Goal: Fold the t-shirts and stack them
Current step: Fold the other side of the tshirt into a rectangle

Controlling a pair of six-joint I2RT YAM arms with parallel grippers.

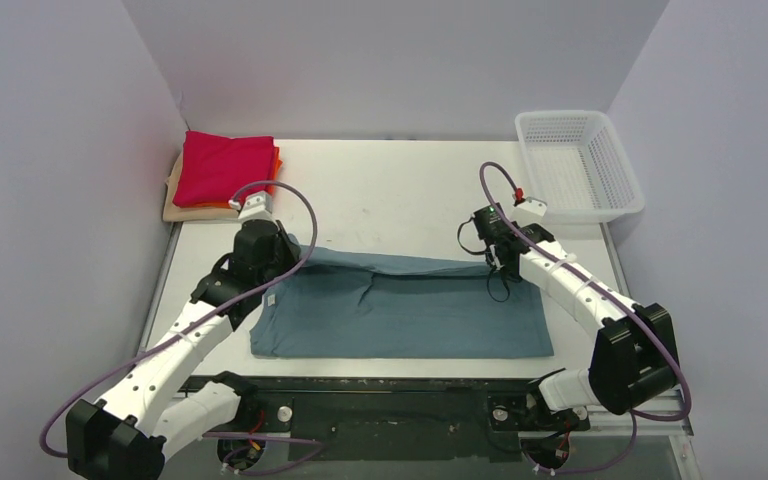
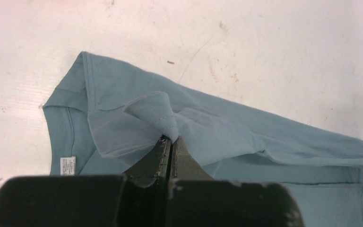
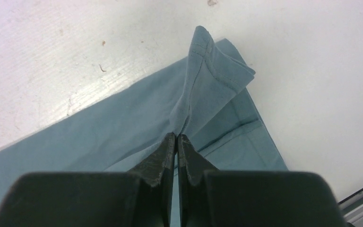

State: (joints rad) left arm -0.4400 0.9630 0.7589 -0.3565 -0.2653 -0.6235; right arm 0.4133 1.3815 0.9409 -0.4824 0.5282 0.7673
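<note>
The left end effector (image 2: 171,140) is pinching shut on a bunched fold of the large dusty teal-blue cotton t-shirt (image 1: 400,312), close to the end that carries a small white label (image 2: 67,165). The right end effector (image 3: 176,138) is clamping a raised, stitched corner at the opposite end. The shirt is lying across the near middle of the white worktop (image 1: 390,190) as a long band, with its far edge rising slightly at both grips.

The fabric is looking light, limp and thin, so it is likely sagging between the two holds rather than carrying any shape. A narrow pinch like these could be slipping off single-layer cloth, and the seamed hem and corners seem the surer places to hold.

The shirt's near edge is running just beside the worktop's near rim, leaving little room toward the arm bases. Bare surface is lying beyond the shirt. The crimson-red folded t-shirt (image 1: 225,168) is sitting on the orange one (image 1: 277,160) and the beige one (image 1: 174,196) in the far left corner. The white plastic mesh basket (image 1: 580,165) is occupying the far right corner, well apart from the shirt.
</note>
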